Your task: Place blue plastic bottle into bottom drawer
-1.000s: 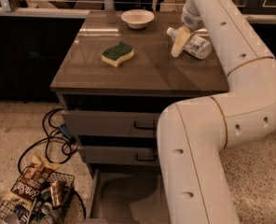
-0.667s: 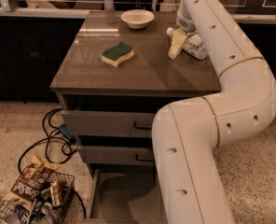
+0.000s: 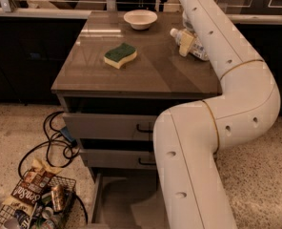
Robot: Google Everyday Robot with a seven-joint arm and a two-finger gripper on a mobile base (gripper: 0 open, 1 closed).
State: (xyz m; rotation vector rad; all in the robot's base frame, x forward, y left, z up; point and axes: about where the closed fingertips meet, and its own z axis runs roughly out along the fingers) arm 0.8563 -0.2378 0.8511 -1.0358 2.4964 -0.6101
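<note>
The blue plastic bottle (image 3: 197, 50) lies on its side at the back right of the brown cabinet top (image 3: 146, 73), its white cap pointing left. My gripper (image 3: 186, 45) is right at the bottle, across its neck end, mostly hidden behind my own white arm (image 3: 212, 128). I cannot tell whether it holds the bottle. The bottom drawer (image 3: 118, 200) stands pulled out at floor level, a grey tray with a bare floor, its right part hidden by the arm.
A green and yellow sponge (image 3: 120, 55) and a white bowl (image 3: 140, 18) sit on the cabinet top. Two closed drawers (image 3: 107, 126) are above the open one. A wire basket (image 3: 34, 206) of cans and snack bags and black cables (image 3: 55, 140) lie on the floor at left.
My arm has swung left and the gripper has come over the bottle, whose cap now shows to the gripper's left. Sponge, bowl and drawers have not moved.
</note>
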